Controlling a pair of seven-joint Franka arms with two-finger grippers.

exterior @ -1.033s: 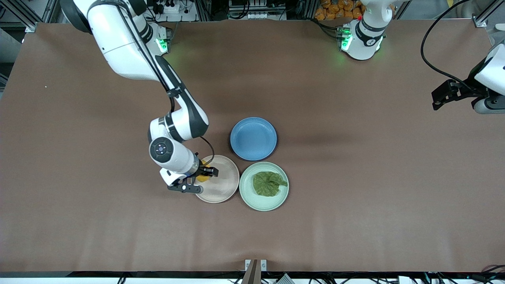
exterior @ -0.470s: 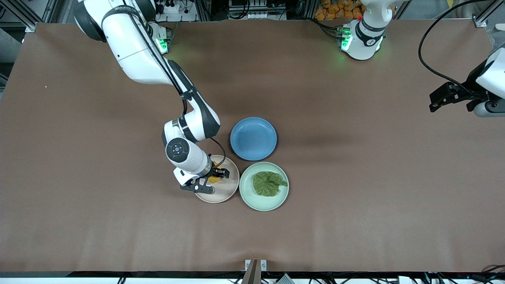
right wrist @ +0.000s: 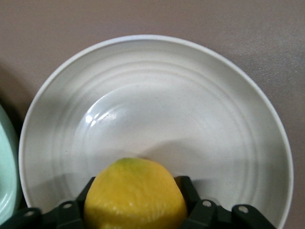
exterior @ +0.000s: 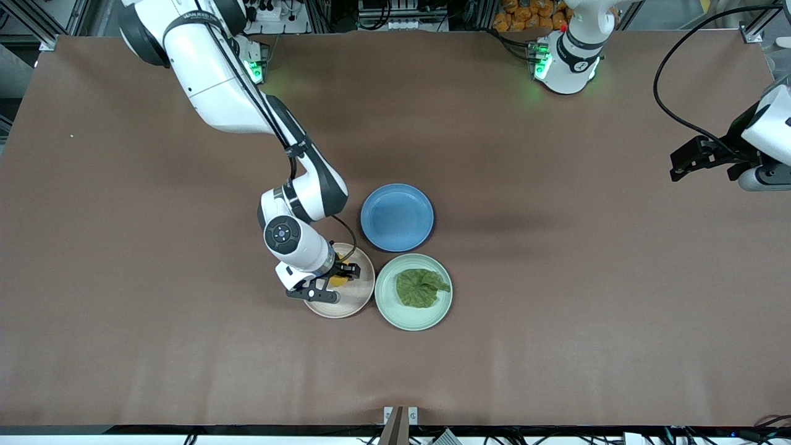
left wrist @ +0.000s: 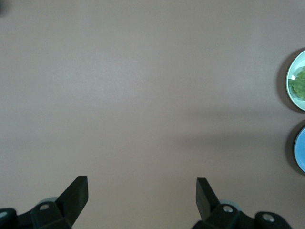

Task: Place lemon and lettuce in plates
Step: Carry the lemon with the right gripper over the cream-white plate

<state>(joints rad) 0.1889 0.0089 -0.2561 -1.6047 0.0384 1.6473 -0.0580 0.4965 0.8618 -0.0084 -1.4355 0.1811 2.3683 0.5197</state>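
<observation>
My right gripper [exterior: 337, 280] is opening to let go of the yellow lemon [exterior: 336, 281] on the pale beige-pink plate [exterior: 355, 293]. In the right wrist view the lemon [right wrist: 135, 195] sits between the fingers on the plate [right wrist: 157, 114]. The dark green lettuce [exterior: 421, 287] lies in the mint green plate [exterior: 413, 318], beside the beige plate. My left gripper [exterior: 685, 162] is open and empty, up over the table edge at the left arm's end; in its wrist view [left wrist: 142, 191] only bare table lies under it.
An empty blue plate [exterior: 397, 217] stands farther from the front camera, close to the mint plate. The left wrist view shows the rims of the mint plate [left wrist: 296, 81] and the blue plate [left wrist: 300, 149].
My right gripper has carried the lemon from the beige plate's rim toward its middle. The left gripper has drifted slightly toward the front camera.
</observation>
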